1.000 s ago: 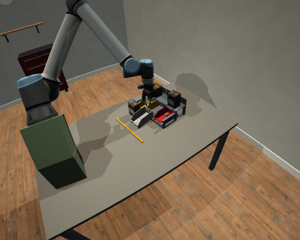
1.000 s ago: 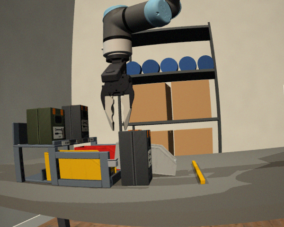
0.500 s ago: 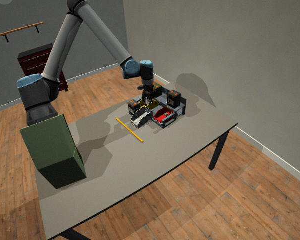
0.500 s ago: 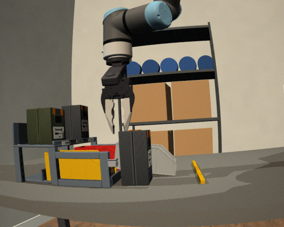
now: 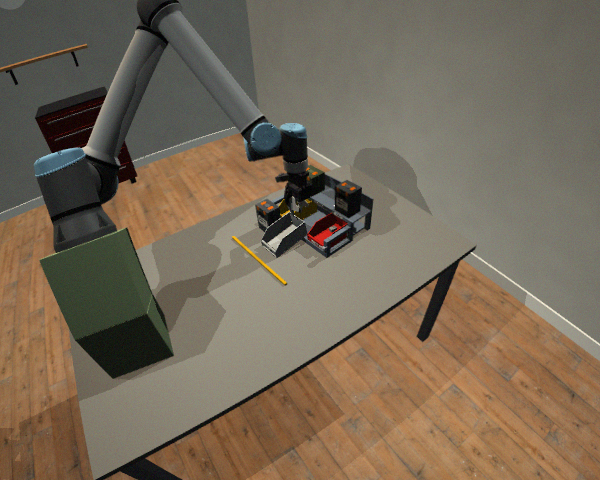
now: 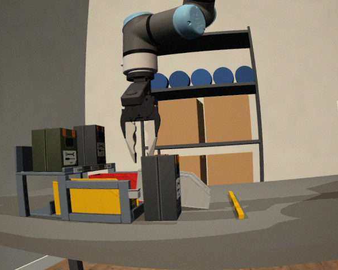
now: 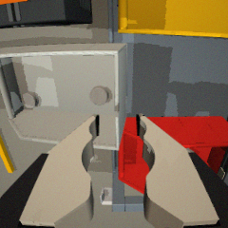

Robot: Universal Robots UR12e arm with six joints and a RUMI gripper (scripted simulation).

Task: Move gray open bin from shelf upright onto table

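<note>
The gray open bin (image 5: 283,235) sits upright beside the red bin (image 5: 328,226) at the left end of the low gray shelf rack (image 5: 341,217). In the wrist view the gray bin (image 7: 66,95) holds two small round parts (image 7: 100,95). In the exterior view the gray bin (image 6: 192,188) is partly hidden behind a dark box (image 6: 161,187). My gripper (image 6: 142,157) points straight down, a little above the bin. In the wrist view its fingers stand slightly apart over the bin's right wall, with nothing between them.
A yellow bin (image 6: 90,198) fills the rack's other slot. A green box (image 6: 54,149) and a dark box (image 6: 90,144) stand on top of the rack. A yellow bar (image 5: 259,259) lies on the table left of the bin. A large green box (image 5: 104,302) stands at the table's near left.
</note>
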